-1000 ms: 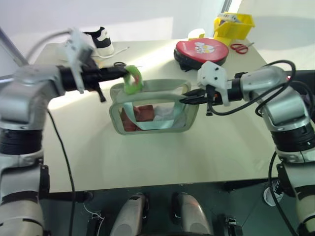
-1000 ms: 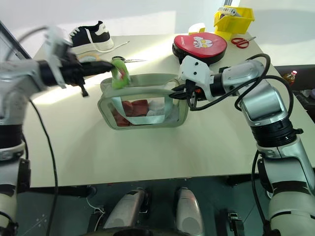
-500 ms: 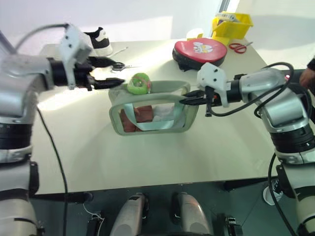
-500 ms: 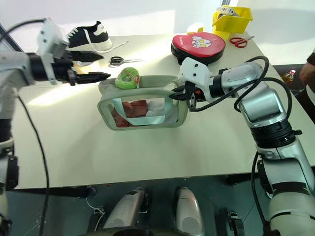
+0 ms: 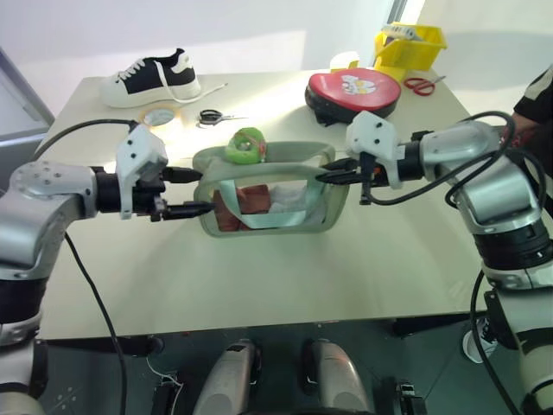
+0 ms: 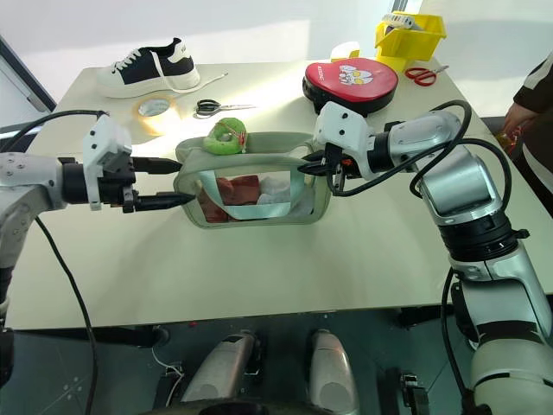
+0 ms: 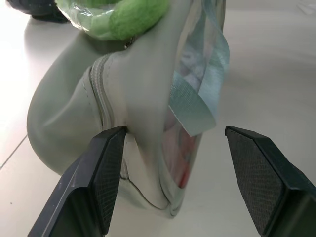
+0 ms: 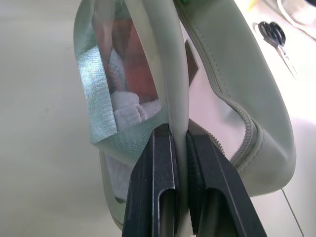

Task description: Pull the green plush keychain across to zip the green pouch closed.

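Green plush keychain (image 5: 246,145) rests atop the green pouch (image 5: 268,194); right gripper (image 5: 321,177) jaws clamp its edge, left gripper (image 5: 203,192) jaws stand apart around its other end.

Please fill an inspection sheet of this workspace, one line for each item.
Surface: pale table, bare along its near edge.
Job's things: green pouch stands upright; green plush keychain lies on its top, near the left end.
Clutter: sneaker, tape roll, black scissors, red round case, yellow bin, red scissors.
Grippers: left gripper open at the pouch's left end; right gripper shut on the pouch's right end.
Cables: black cable loops along the right arm.
Surroundings: a person's sleeve at the right edge.
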`<state>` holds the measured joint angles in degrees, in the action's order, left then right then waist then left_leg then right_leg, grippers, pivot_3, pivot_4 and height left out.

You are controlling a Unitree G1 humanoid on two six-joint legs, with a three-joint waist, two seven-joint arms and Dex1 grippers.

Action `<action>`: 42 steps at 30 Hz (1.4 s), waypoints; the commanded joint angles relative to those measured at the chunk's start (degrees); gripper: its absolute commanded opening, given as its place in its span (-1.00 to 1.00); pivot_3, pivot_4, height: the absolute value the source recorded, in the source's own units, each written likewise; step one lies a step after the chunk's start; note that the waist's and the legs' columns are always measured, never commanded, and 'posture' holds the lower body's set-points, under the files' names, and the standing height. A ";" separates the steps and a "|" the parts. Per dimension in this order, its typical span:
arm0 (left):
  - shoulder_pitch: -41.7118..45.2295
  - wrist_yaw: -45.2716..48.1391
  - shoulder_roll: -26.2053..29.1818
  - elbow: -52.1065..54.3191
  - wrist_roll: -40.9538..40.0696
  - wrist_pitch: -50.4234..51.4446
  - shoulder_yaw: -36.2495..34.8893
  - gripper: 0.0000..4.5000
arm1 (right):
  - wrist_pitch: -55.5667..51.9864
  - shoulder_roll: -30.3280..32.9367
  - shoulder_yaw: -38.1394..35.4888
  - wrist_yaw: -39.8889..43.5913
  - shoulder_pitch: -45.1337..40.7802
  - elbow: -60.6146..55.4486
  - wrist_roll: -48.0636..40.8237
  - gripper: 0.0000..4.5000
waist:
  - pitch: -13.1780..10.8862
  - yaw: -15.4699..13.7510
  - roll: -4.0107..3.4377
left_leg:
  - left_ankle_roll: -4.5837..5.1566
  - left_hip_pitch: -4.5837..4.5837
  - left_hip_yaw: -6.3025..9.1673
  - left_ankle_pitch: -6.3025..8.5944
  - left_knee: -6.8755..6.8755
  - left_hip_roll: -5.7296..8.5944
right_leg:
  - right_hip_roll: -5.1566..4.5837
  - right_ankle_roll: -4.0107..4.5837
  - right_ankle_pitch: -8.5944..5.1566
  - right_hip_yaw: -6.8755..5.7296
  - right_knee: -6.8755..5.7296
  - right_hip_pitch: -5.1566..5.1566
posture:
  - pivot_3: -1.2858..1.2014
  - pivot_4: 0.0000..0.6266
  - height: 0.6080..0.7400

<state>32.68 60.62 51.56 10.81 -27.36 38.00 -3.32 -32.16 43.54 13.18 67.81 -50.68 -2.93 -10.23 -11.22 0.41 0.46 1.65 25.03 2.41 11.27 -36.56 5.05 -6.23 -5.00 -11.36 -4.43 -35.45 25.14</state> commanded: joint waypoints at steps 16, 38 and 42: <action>1.99 0.44 -0.05 -4.57 3.41 -4.32 1.76 -1.00 | -1.98 1.25 -1.35 1.80 -3.09 0.51 -1.31 -0.08 | 0.00 0.12 0.00 | 0.02 0.00 -0.05 0.01 0.04 0.00 | -0.02 0.00 0.00 0.01 0.00 0.04 | 0.03 -0.52 1.00; 2.41 0.74 0.13 -4.68 3.57 -5.05 1.57 -1.00 | 3.37 -26.39 -0.76 -11.29 -26.72 39.04 2.55 0.58 | 0.05 0.40 0.09 | -0.05 -0.22 -0.40 -0.04 0.34 0.06 | 0.30 0.10 0.07 0.70 -0.13 0.20 | 0.03 -0.52 1.00; 2.09 0.65 0.17 -4.55 3.63 -5.10 1.44 -1.00 | 3.14 -26.53 -0.92 -9.49 -26.48 39.13 2.58 0.34 | 0.05 0.45 0.09 | -0.08 -0.29 -0.46 -0.06 0.42 0.01 | 0.33 0.11 0.06 0.76 -0.32 0.27 | 0.03 -0.52 1.00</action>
<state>34.62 61.17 51.17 5.18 -24.02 33.27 -1.15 -29.62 17.02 13.01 57.54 -75.25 37.51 -7.53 -11.17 0.86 0.55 1.56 24.71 1.95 11.20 -36.14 5.05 -5.90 -4.89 -11.30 -3.66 -35.81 25.41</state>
